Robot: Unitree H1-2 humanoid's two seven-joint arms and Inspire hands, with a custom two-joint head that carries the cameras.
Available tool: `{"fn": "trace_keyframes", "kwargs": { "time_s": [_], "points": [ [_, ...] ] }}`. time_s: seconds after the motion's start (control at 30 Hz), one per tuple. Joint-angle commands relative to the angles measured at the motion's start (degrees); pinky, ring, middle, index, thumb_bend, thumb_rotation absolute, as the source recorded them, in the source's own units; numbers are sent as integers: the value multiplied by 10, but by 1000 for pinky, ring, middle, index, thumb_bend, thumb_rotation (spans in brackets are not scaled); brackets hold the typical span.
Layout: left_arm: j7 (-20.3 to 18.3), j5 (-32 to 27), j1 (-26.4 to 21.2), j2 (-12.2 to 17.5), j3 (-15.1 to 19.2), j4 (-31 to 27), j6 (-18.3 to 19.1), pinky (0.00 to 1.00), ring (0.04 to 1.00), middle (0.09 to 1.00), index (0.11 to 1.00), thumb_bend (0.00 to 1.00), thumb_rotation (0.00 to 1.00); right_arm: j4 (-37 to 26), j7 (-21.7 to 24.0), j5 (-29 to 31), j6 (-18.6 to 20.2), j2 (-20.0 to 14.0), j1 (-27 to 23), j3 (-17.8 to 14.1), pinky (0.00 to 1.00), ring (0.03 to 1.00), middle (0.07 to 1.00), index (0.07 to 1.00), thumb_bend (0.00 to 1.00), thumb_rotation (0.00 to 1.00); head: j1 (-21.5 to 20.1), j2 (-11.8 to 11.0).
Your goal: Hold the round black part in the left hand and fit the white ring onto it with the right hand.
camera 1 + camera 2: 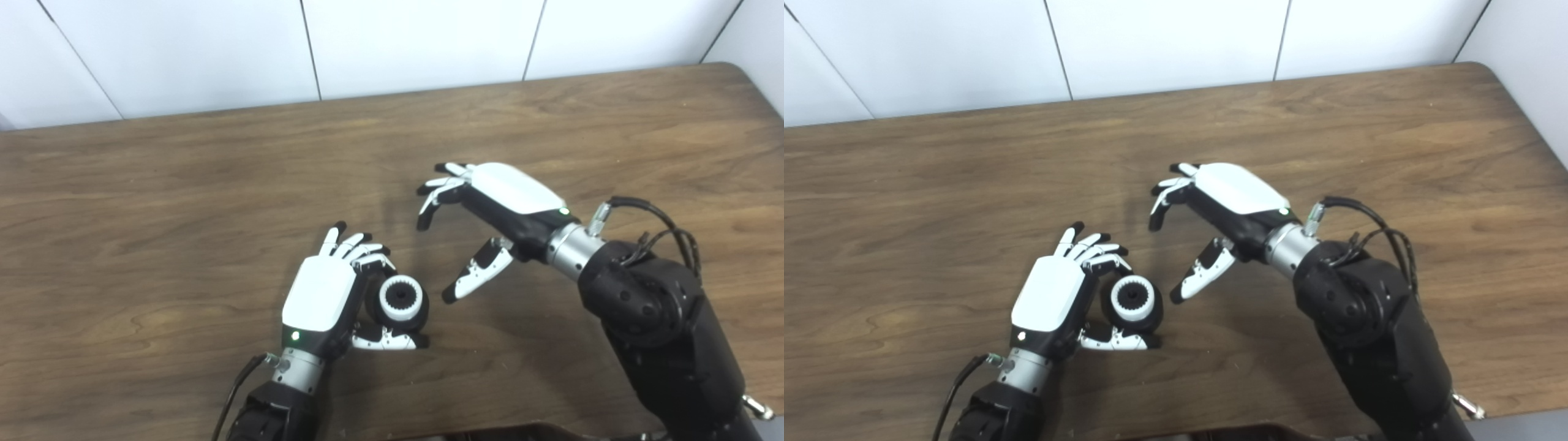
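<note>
My left hand (324,294) is shut on the round black part (415,317), gripping it between fingers above and thumb below, low over the wooden table. The white ring (401,297) sits on the part's face, its toothed edge and dark centre hole turned up and to the right. To the right of it, my right hand (484,214) is open, fingers curled and spread, thumb tip a short way from the part and not touching it. The right hand holds nothing. The part (1151,318) and ring (1133,298) also show in the right eye view.
The brown wooden table (184,202) runs across the whole view, with a white panelled wall (392,43) behind its far edge. The table's right rear corner (735,67) is rounded. Black cables (667,229) loop off the right wrist.
</note>
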Motion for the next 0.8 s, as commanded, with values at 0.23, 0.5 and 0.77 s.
{"fn": "trace_keyframes", "kwargs": {
  "time_s": [0.23, 0.5, 0.77],
  "points": [
    [-1, 7, -4, -1, 7, -18, 8, 1000, 871, 763, 487, 525, 62, -23, -11, -1, 1, -4, -7, -20, 977, 966, 853, 689, 1000, 246, -1, -4],
    [-25, 6, -5, -3, 15, -34, 29, 1000, 889, 795, 559, 705, 152, -11, -25, -5, -5, 4, -1, -19, 962, 958, 852, 687, 1000, 279, 0, -7],
    [-39, 0, -8, -3, 27, -51, 40, 1000, 890, 821, 695, 980, 361, -4, -38, -3, -3, 8, 9, -15, 975, 967, 853, 687, 1000, 283, 3, -8]
  ]
}}
